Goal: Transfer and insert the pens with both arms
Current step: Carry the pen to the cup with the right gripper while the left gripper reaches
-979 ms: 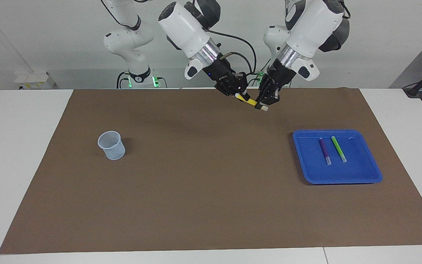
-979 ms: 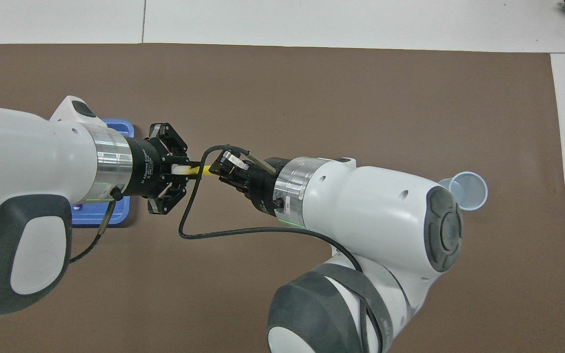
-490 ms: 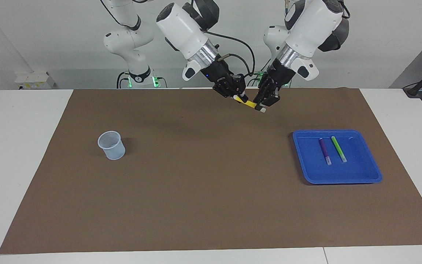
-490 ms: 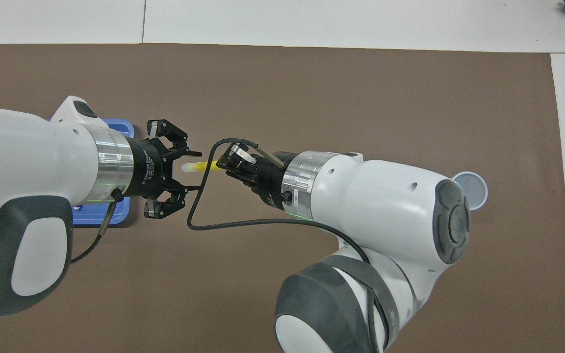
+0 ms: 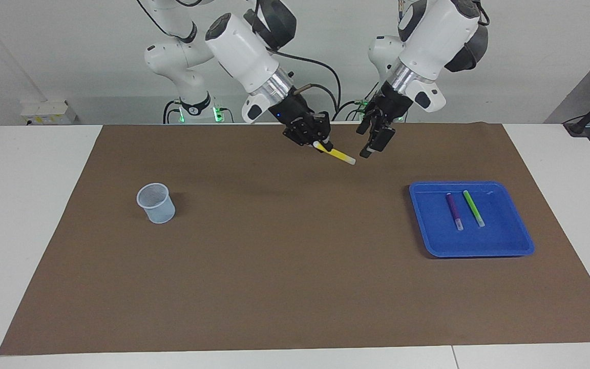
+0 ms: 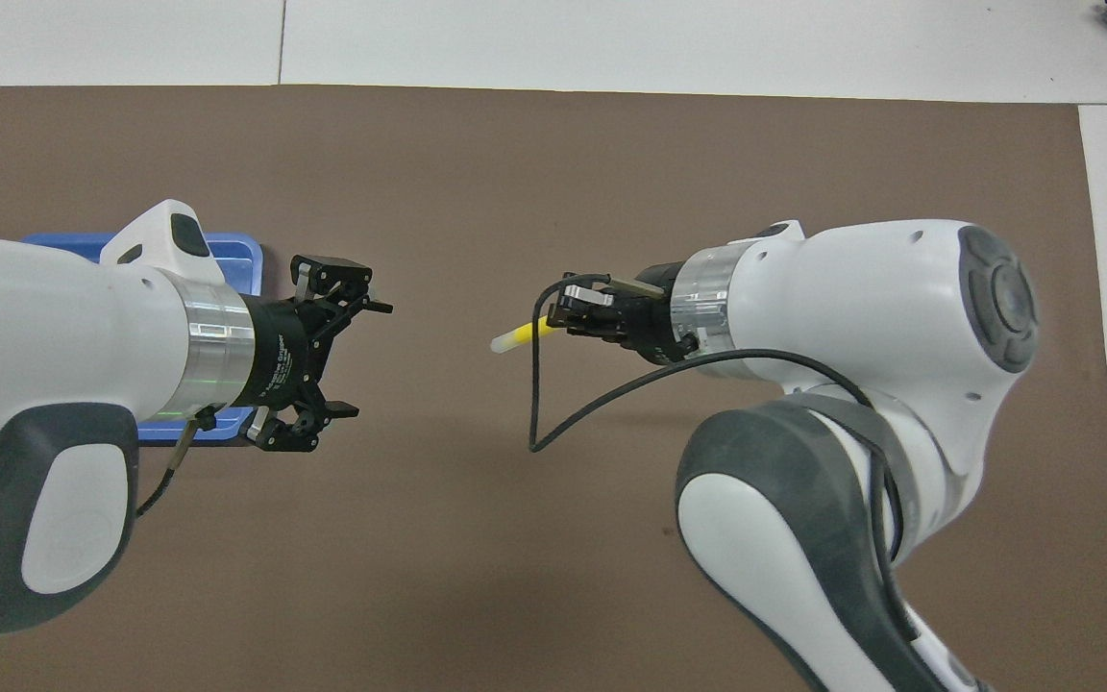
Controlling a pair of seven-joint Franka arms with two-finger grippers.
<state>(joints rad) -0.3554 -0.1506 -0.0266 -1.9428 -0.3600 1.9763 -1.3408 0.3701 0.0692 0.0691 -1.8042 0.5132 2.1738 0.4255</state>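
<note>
Since a second ago the two grippers have parted: both then met on the yellow pen [image 5: 335, 154], and now only my right gripper [image 5: 317, 142] pinches it by one end, up over the brown mat [image 5: 274, 287] nearer the robots than the middle. From the facing camera the pen slants down with its whitish tip free, pointing toward the left gripper [image 5: 374, 141], whose fingers are spread and hold nothing, just beside that tip but apart from it. I see the purple pen [image 5: 454, 210] and green pen [image 5: 473, 208] lying side by side in the blue tray [image 5: 523, 246] toward the left arm's end, and the plastic cup [image 5: 156, 203] well apart toward the right arm's end.

From overhead, the right gripper [image 6: 568, 317] grips the yellow pen [image 6: 518, 336] at its end, the rest sticking out toward the left gripper [image 6: 332, 360], which is wide open over the mat [image 6: 553, 173] beside the tray [image 6: 246, 252]. The cup is hidden under my right arm.

My worry is the end grip: a long overhang could let the pen pivot or slip during the swing to the cup, so it meets the rim at a slant and tips it. The loose cable [image 6: 553, 423] near the wrist could also snag.
</note>
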